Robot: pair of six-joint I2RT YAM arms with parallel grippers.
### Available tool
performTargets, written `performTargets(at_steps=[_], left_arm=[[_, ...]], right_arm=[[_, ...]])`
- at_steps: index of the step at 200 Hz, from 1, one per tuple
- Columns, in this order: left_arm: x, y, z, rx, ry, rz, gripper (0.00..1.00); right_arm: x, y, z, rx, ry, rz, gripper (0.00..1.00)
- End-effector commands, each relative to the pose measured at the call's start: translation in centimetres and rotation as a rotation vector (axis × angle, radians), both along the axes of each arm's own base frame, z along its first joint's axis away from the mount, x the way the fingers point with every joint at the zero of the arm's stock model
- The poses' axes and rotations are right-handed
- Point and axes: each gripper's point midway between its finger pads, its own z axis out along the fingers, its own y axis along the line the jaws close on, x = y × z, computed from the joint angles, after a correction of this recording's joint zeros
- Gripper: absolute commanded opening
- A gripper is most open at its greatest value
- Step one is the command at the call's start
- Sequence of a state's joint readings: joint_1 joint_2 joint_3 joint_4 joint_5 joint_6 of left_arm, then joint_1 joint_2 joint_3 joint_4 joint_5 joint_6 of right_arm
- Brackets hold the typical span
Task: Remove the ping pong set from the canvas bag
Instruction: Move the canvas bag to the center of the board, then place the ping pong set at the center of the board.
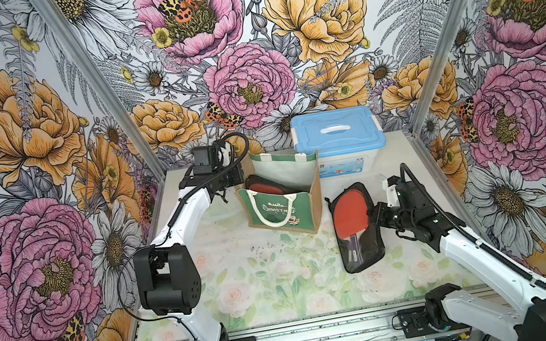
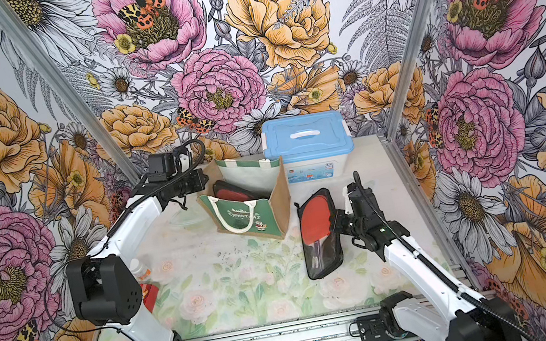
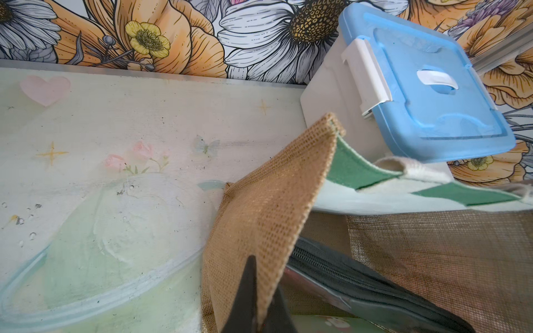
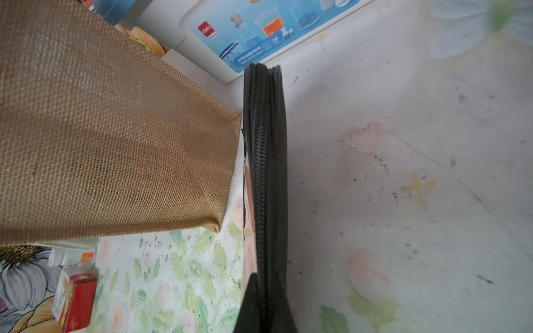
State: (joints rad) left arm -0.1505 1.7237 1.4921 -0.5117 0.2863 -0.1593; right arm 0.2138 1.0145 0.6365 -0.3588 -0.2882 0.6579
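Left fingers [image 3: 246, 297] clamped on the canvas bag [image 1: 282, 211], on its left burlap wall at the rim, pinning it upright. Right fingers [image 4: 248, 305] pinched on the zip edge of one ping pong case [image 1: 354, 225]. It's already out, just right of the bag on the desk [image 1: 264, 281], red paddle showing. Second case [image 1: 267, 189] sits tilted inside the bag. My read: lay the outside case flat, away from the bag, before letting go, so it can't tip against the burlap. Left pinch should anchor the bag for the next reach; enter from above through the open top.
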Motion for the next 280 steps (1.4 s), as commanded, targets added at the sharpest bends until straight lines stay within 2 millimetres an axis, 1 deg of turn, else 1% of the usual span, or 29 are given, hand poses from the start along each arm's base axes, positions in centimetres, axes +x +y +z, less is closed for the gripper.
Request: performTargets(at_steps=[1, 9, 43, 74, 97, 119, 137, 163, 183, 188, 205, 212, 237, 252, 261, 265, 273, 275, 280], left_arm=[[-0.6, 0.6, 1.0, -0.027, -0.016, 0.015, 0.00], [-0.7, 0.8, 1.0, -0.028, -0.017, 0.016, 0.00], [-1.2, 2.3, 2.7, -0.031, -0.054, 0.042, 0.00], [-1.4, 3.7, 3.1, -0.028, -0.062, 0.066, 0.00], [-1.7, 3.9, 3.2, -0.026, -0.051, 0.053, 0.00], [-2.1, 4.0, 3.7, -0.004, -0.060, 0.038, 0.00], [-2.3, 4.4, 4.2, 0.027, -0.073, 0.042, 0.00], [-2.3, 5.7, 5.2, 0.065, -0.108, 0.068, 0.00], [-2.1, 6.5, 5.3, 0.074, -0.112, 0.083, 0.00], [-2.1, 6.5, 5.3, 0.076, -0.112, 0.083, 0.00], [-1.8, 6.6, 4.9, 0.071, -0.102, 0.084, 0.00], [-1.8, 6.5, 4.7, 0.065, -0.096, 0.079, 0.00], [-2.3, 5.7, 3.9, 0.045, -0.071, 0.060, 0.00], [-2.5, 5.4, 3.5, 0.049, -0.065, 0.051, 0.00], [-2.7, 5.3, 3.4, 0.050, -0.062, 0.048, 0.00], [-2.7, 5.3, 3.3, 0.049, -0.060, 0.046, 0.00], [-2.8, 5.1, 3.3, 0.048, -0.060, 0.041, 0.00], [-2.8, 5.1, 3.2, 0.049, -0.060, 0.040, 0.00], [-2.8, 5.1, 3.2, 0.049, -0.059, 0.038, 0.00]], right_arm=[[0.4, 1.7, 1.0, 0.085, -0.047, 0.099, 0.00], [0.3, 1.7, 0.6, 0.090, -0.032, 0.105, 0.00], [0.3, 1.1, -1.7, 0.087, 0.026, 0.096, 0.00], [0.9, 0.7, -3.7, 0.080, 0.064, 0.081, 0.00], [1.3, 0.7, -5.3, 0.086, 0.094, 0.071, 0.00], [1.6, 0.9, -6.6, 0.100, 0.117, 0.068, 0.00], [1.8, 1.0, -7.3, 0.112, 0.124, 0.061, 0.00], [1.9, 1.1, -8.0, 0.127, 0.129, 0.055, 0.00], [1.7, 1.0, -8.4, 0.125, 0.136, 0.048, 0.00], [1.7, 1.0, -8.5, 0.124, 0.135, 0.047, 0.03], [1.7, 0.9, -8.7, 0.123, 0.139, 0.043, 0.20], [1.7, 0.9, -8.8, 0.121, 0.140, 0.040, 0.25], [1.5, 0.8, -8.9, 0.116, 0.145, 0.034, 0.39], [1.6, 0.3, -8.8, 0.089, 0.145, 0.017, 0.48], [1.8, -0.2, -8.4, 0.064, 0.133, -0.001, 0.55], [1.9, -0.4, -8.1, 0.052, 0.128, -0.008, 0.59], [2.3, -0.9, -7.4, 0.025, 0.114, -0.022, 0.62], [2.4, -1.0, -7.3, 0.019, 0.111, -0.026, 0.67], [2.7, -1.2, -6.7, 0.004, 0.097, -0.033, 0.70]])
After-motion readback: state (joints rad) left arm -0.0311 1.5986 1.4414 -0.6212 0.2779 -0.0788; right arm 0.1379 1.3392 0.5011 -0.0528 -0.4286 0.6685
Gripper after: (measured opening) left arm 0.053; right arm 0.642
